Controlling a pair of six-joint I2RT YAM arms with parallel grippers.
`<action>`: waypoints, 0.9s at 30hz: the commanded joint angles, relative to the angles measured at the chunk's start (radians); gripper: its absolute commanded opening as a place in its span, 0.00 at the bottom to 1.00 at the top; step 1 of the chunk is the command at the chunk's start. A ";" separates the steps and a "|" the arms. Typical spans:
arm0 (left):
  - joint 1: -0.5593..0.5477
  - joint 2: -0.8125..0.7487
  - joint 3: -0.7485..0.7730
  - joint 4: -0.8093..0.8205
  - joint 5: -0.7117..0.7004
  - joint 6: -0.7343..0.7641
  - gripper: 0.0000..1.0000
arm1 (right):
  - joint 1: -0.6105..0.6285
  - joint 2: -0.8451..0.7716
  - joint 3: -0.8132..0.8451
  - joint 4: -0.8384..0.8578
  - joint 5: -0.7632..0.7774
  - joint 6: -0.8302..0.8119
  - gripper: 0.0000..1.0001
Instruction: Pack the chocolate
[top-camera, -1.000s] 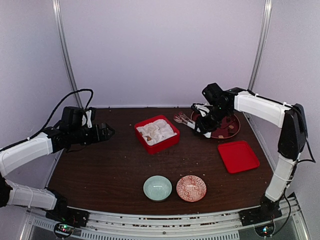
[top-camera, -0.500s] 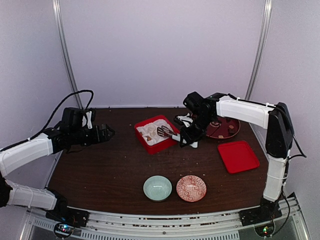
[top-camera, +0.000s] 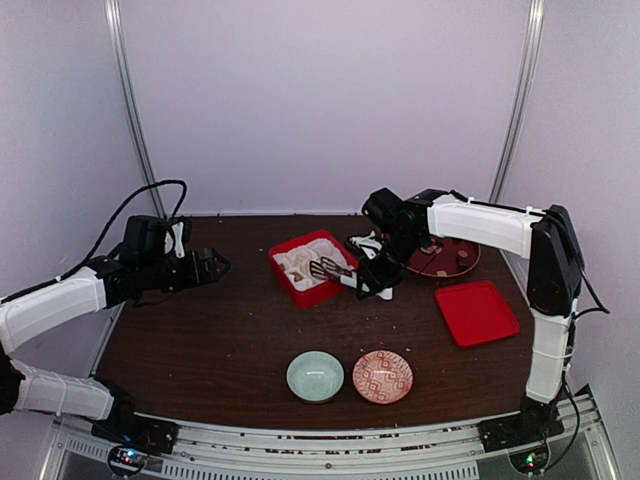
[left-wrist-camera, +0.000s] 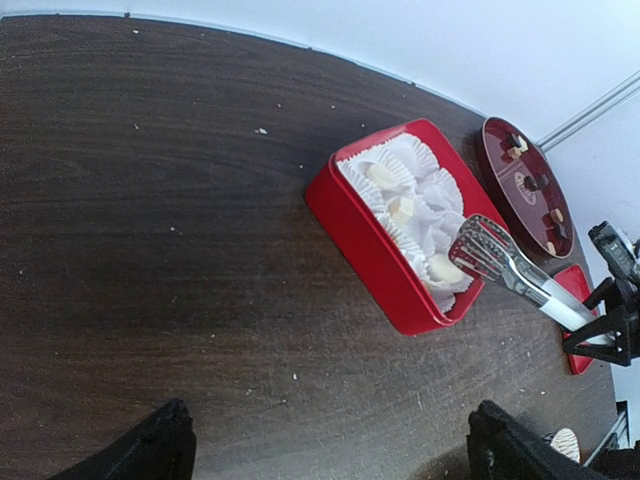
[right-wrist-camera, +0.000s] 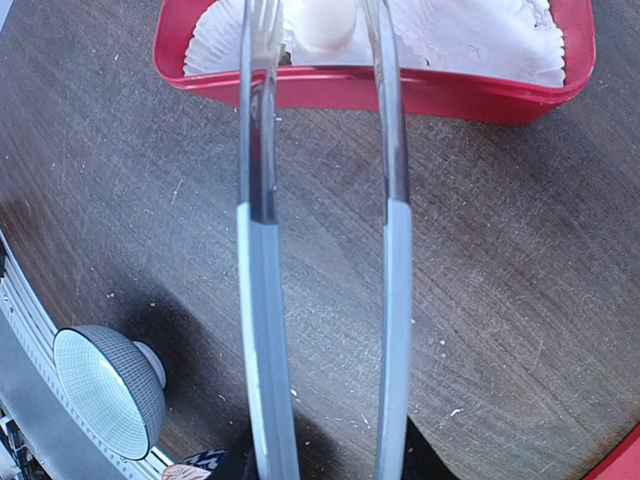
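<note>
The right gripper (top-camera: 378, 279) is clamped on the handle end of the tongs (right-wrist-camera: 262, 250), its arm reaching across in front of the plate (left-wrist-camera: 520, 188). The tong tips stand apart on either side of a whitish chocolate (right-wrist-camera: 325, 22) in a paper cup (right-wrist-camera: 215, 45), just inside the wall of the red box (left-wrist-camera: 370, 250). More chocolate lies on the plate. The left gripper (top-camera: 213, 265) hovers spread over bare table (left-wrist-camera: 150, 250), well apart from the box. The red lid (top-camera: 477, 312) and the green bowl (top-camera: 315, 376) lie well apart from both grippers.

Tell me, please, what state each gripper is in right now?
Left gripper: open, holding nothing.
Right gripper: closed on the silver tongs, whose tips stand apart over the red box.
</note>
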 joint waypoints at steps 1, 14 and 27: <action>0.006 -0.001 -0.010 0.046 0.006 -0.005 0.98 | 0.005 0.000 0.019 0.006 -0.009 0.001 0.34; 0.007 -0.002 0.000 0.037 0.005 -0.001 0.98 | -0.018 -0.053 0.066 0.013 0.011 0.016 0.34; 0.006 -0.004 0.004 0.024 -0.004 0.005 0.98 | -0.285 -0.240 -0.052 0.059 0.046 0.033 0.34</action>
